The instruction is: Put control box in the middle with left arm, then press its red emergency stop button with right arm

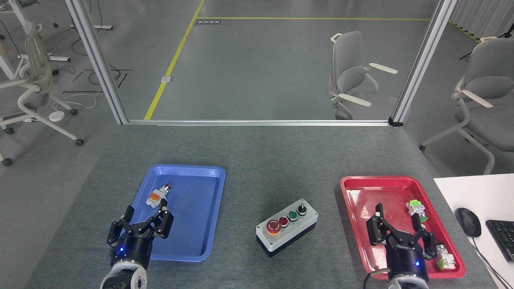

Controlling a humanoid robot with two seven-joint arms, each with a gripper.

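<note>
1. Two trays flank your work: a blue plastic tray [182,212] toward the bench's left edge and a red plastic tray [361,186] toward its right edge, which leaves the grey felt-covered bench [257,160] bare between them for the box.
2. Your oblong control box with light grey top and black base [286,227] sits on that bare strip, near the front edge and roughly midway between the trays, touching neither. It lies askew, its row running from the big red emergency stop button [273,226] at the front-left end to the black knob at the back-right end.
3. Your left arm's black fingered tool [141,223] hovers over the blue tray's front-left corner, fingers spread wide and holding nothing. It is well apart from the box, so judged from this, the placing step looks done or nearly so.
4. Your right arm's black fingered tool [401,235] hangs over the front part of the red tray, fingers also spread wide and empty. It is well apart from the red stop button, drawn back and at rest, so the press looks done.
5. Mind the loose parts: a small orange-bodied push-button [158,195] lies in the blue tray just beyond your left tool, and two small green-bodied push-buttons [417,210] lie along the red tray's right side beside your right tool. Sweeping toward the box could knock them.
</note>
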